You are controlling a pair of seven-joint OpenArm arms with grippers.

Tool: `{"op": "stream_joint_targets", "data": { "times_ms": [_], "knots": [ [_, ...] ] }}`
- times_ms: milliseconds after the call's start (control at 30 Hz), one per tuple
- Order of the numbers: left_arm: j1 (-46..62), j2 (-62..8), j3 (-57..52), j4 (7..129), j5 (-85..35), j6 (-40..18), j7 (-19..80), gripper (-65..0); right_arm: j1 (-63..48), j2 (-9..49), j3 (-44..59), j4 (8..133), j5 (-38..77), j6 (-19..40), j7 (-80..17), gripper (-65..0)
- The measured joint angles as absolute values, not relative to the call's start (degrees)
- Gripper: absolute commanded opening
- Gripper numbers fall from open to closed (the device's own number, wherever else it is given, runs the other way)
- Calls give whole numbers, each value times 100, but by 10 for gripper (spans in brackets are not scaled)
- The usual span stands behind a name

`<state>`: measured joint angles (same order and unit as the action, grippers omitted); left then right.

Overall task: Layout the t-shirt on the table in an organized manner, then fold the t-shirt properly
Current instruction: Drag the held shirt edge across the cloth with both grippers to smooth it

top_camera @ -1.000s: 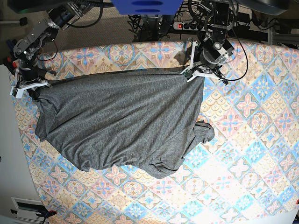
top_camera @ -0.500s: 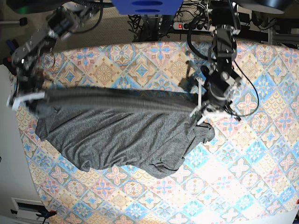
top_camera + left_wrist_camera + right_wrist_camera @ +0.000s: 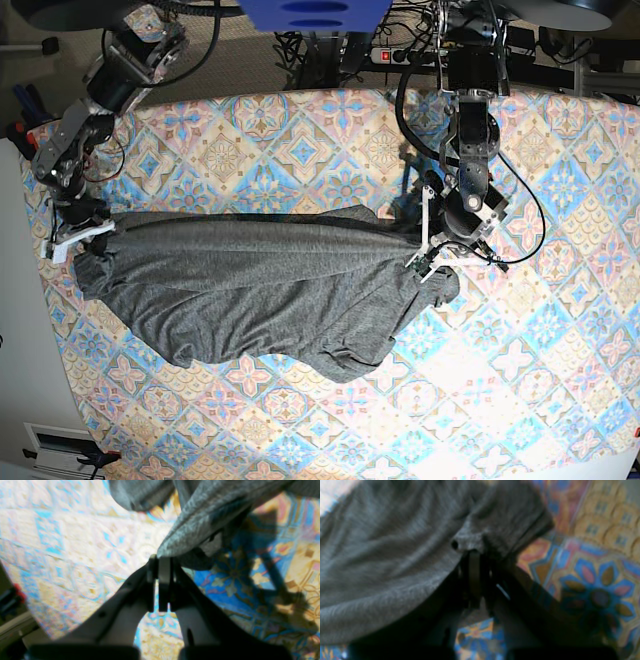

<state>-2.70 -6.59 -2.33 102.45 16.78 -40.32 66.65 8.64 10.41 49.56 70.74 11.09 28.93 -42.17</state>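
The desk (image 3: 560, 300) is wide and is covered with a cloth of pastel tiles: blue, pink and beige diamonds with flower shapes inside. Its surface is bright on the near side and carries dark shadows of the arms close to the claws. Behind the desk, past both claws, the floor is a dull beige, and a power strip (image 3: 395, 56) with a small red switch lies there among black cables (image 3: 300, 45). A blue object (image 3: 315, 12) hangs at the top middle of the base view, between the two arms. The t-shirt (image 3: 260, 290) lies on the desk between the two claws, dark grey and plain, with many soft folds; its upper edge is stretched in a line from one claw to the other, and the rest spreads toward the near side of the desk. A bunched part of it, perhaps a sleeve, sits just beside the left claw. The left claw (image 3: 158, 562) is pressed together and pinches a corner of the grey cloth, a little above the tiles. The right claw (image 3: 473, 555) is pressed together too, with a fold of the shirt pinched at its tips; this view is blurred. I can read no label or writing anywhere.
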Motion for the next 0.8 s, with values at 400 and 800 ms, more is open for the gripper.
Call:
{"op": "stream_joint_targets", "data": {
  "times_ms": [400, 800],
  "knots": [
    [-370, -491, -510, 9369, 2084, -4034, 5787, -650, 1459, 1273, 4512, 6213, 1127, 2873, -4125, -650],
    [550, -543, -539, 10484, 2088, -4047, 5754, -650, 373, 1190, 4652, 8285, 1177, 2899, -4176, -650]
  ]
}}
